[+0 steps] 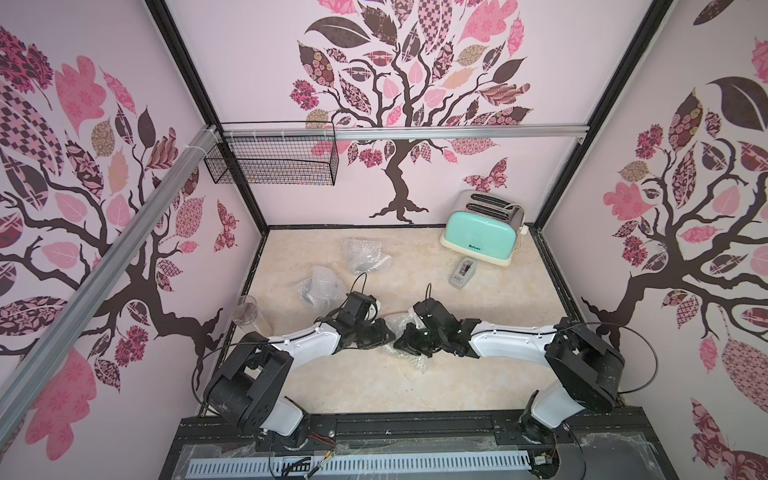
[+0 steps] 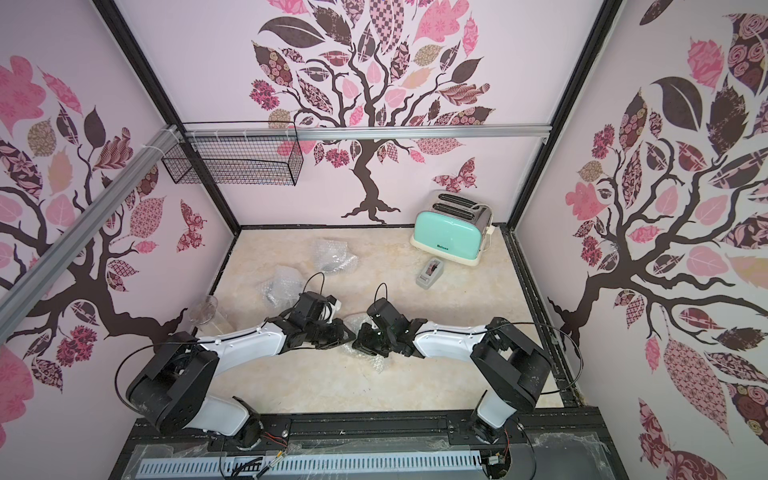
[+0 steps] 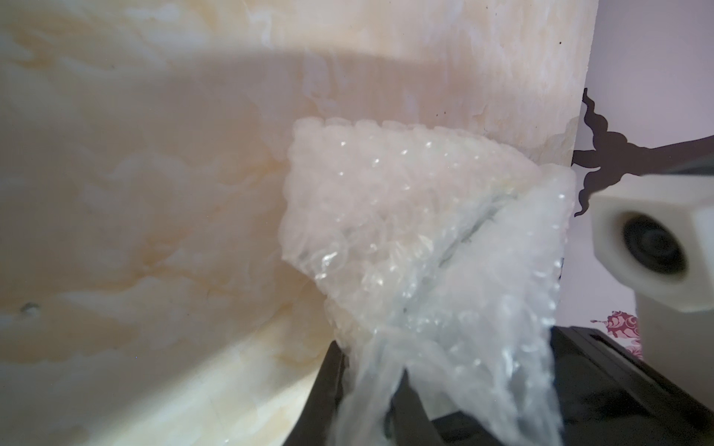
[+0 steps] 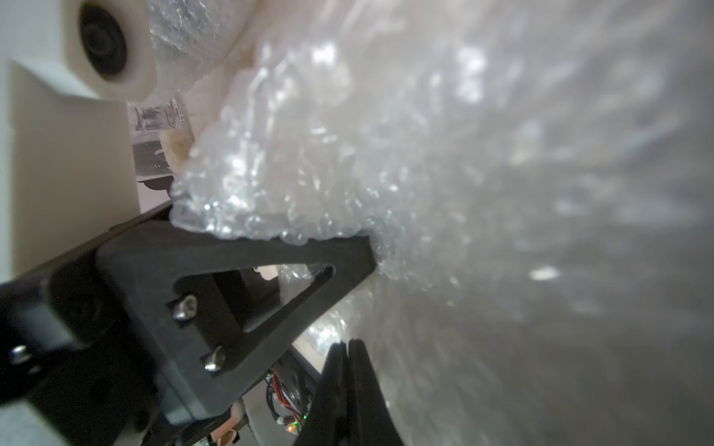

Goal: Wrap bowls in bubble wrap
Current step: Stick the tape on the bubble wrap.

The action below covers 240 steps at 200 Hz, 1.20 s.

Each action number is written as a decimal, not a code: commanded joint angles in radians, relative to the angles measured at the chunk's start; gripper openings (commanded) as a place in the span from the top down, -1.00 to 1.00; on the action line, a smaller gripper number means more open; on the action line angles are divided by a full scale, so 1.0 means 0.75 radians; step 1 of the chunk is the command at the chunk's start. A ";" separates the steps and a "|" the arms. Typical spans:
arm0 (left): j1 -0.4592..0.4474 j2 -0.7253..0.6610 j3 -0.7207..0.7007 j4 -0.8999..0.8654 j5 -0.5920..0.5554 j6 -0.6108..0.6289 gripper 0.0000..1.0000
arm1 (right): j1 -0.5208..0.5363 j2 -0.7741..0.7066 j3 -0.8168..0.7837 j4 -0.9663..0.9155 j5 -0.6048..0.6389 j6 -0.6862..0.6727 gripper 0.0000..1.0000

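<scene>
1. Walls [image 1: 249, 62]: pale pink panels printed with dark-branched, pink-leaved trees enclosed the cell behind the pincers and on both flanks.
2. Tabletop [image 1: 353, 386]: a cream, marble-patterned surface lay under both pincers.
3. Aluminium rail [image 1: 457, 132]: it crossed the back wall, high above and beyond the pincers.
4. Wire basket [image 1: 274, 160]: black mesh, hung from the rail, above and beyond the left pincer's side.
5. Toaster [image 1: 482, 232]: mint green with two slots, it stood in the back corner, well beyond the right pincer.
6. Bubble wrap [image 1: 409, 361]: one crumpled sheet lay on the tabletop between the two pincer tips.
   - The left pincer [image 1: 388, 333] was clamped on a gathered fold, as the left wrist view [image 3: 369, 361] showed.
   - The right pincer [image 4: 347, 343] had its fingers pressed together. Whether film was caught between them could not be told.
   - What the sheet covered was hidden.
7. Near bundle [image 1: 322, 286]: wrap just beyond the left pincer.
8. Far bundle [image 1: 365, 254]: farther beyond the left pincer. Dark shapes showed through both bundles, unidentifiable.
9. Drinking glass [image 1: 246, 311]: clear, it stood outboard of the left pincer, by the side wall.
10. Tape dispenser [image 1: 464, 272]: grey, beyond the right pincer, near the toaster.
</scene>
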 commanded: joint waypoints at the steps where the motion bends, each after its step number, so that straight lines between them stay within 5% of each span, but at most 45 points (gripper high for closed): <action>1: 0.003 0.011 0.015 -0.014 -0.040 0.016 0.67 | 0.031 0.010 0.039 -0.153 0.006 -0.104 0.88; 68: 0.003 0.002 0.017 -0.021 -0.045 0.009 0.68 | 0.067 0.075 0.059 -0.205 0.031 -0.189 0.92; 102: 0.002 -0.004 0.046 -0.054 -0.054 0.013 0.65 | 0.067 -0.041 0.107 -0.254 0.142 -0.266 0.86; 145: 0.003 -0.096 0.089 -0.158 -0.112 0.018 -0.10 | 0.055 -0.296 0.117 -0.302 0.292 -0.420 0.60; 175: 0.007 -0.223 0.180 -0.333 -0.216 0.045 -0.34 | 0.014 -0.463 0.069 -0.258 0.361 -0.507 0.40; 212: 0.010 -0.461 0.234 -0.563 -0.477 0.064 -0.44 | -0.111 -0.657 -0.005 -0.204 0.387 -0.609 0.19; 240: -0.052 -0.709 0.136 -0.576 -1.002 0.115 -0.47 | -0.126 -0.798 -0.059 -0.207 0.775 -0.837 0.01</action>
